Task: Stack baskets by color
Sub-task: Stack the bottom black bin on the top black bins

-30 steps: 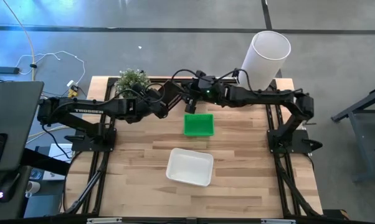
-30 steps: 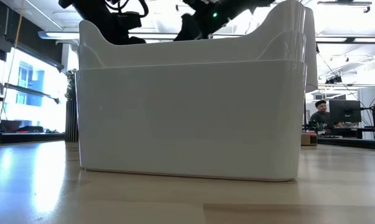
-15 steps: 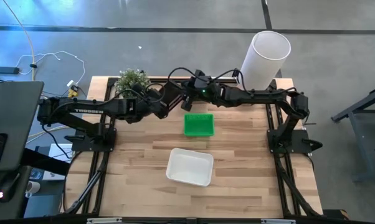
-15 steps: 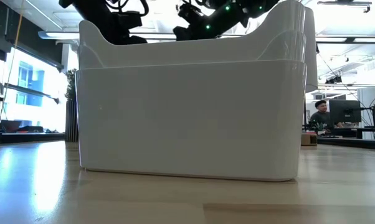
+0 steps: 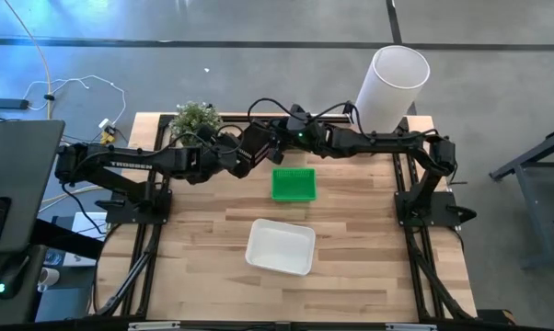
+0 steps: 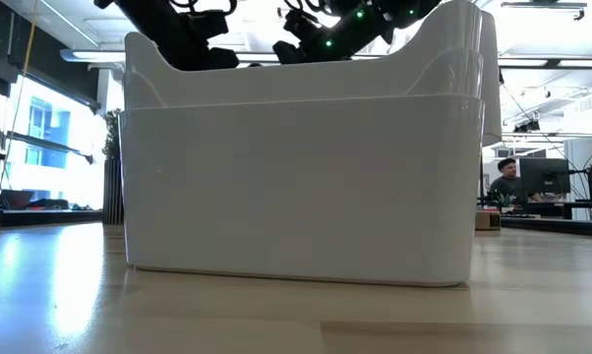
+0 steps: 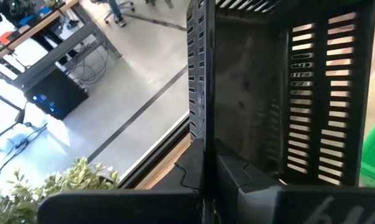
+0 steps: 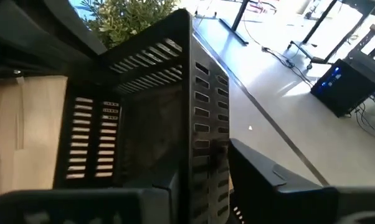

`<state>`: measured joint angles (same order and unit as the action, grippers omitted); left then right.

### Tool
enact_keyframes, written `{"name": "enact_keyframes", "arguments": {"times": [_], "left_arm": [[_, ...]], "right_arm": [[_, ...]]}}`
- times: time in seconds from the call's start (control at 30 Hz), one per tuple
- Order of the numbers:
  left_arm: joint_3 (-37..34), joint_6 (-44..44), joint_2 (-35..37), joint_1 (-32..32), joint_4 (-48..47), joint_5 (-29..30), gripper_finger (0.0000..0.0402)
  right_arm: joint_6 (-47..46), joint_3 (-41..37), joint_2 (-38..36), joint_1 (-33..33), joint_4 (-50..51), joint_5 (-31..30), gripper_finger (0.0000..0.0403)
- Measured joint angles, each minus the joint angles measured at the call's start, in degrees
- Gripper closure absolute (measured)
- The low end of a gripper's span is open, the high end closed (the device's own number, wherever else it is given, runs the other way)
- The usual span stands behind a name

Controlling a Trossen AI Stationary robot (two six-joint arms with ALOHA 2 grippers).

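A black slotted basket [image 5: 256, 147] hangs on edge above the table's far middle, between my two grippers. My left gripper [image 5: 236, 156] is shut on it from the left, and its wrist view looks into the basket's inside [image 7: 268, 112]. My right gripper [image 5: 275, 140] has come in from the right and stands astride another wall of the basket [image 8: 150, 124]. A green basket [image 5: 294, 184] rests flat on its bottom on the table just near of them. A white basket [image 5: 280, 246] lies nearer still and fills the low view [image 6: 296, 177]. My left gripper pinches one wall of the black basket at its rim [image 7: 197, 134], one finger inside and one outside, coming from the table's left and slanting down. The basket is lifted clear and tipped on edge. My right gripper has a side wall near a corner [image 8: 206, 146] between its fingers, one finger [image 8: 268, 183] outside and one [image 8: 100, 202] inside the basket. It comes from the table's right, slanting slightly down. The fingers are not yet closed on the wall.
A potted plant [image 5: 196, 118] stands at the far left corner and a tall white cylinder [image 5: 392, 87] at the far right. Bare wood lies on either side of the white basket. A person sits in the room beyond [image 6: 505, 182].
My right gripper has moved a little toward the table's left and down, up to the black basket in my left gripper, and rolled slightly. The basket stays lifted, about where it was.
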<state>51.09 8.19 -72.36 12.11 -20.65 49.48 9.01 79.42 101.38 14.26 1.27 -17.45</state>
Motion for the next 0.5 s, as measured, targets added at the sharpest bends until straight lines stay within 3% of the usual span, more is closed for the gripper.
{"name": "enact_keyframes", "arguments": {"times": [0.27, 0.5], "left_arm": [[0.0, 0.1, 0.0, -0.6, 0.6, -0.2, 0.0400], [0.0, -3.4, 0.0, -0.6, 0.8, -3.7, 0.0364]], "right_arm": [[-1.5, 0.0, 0.0, 0.0, 1.4, -1.2, 0.0389], [-1.3, 0.0, 0.0, 0.0, 1.5, -5.1, 0.0400]]}}
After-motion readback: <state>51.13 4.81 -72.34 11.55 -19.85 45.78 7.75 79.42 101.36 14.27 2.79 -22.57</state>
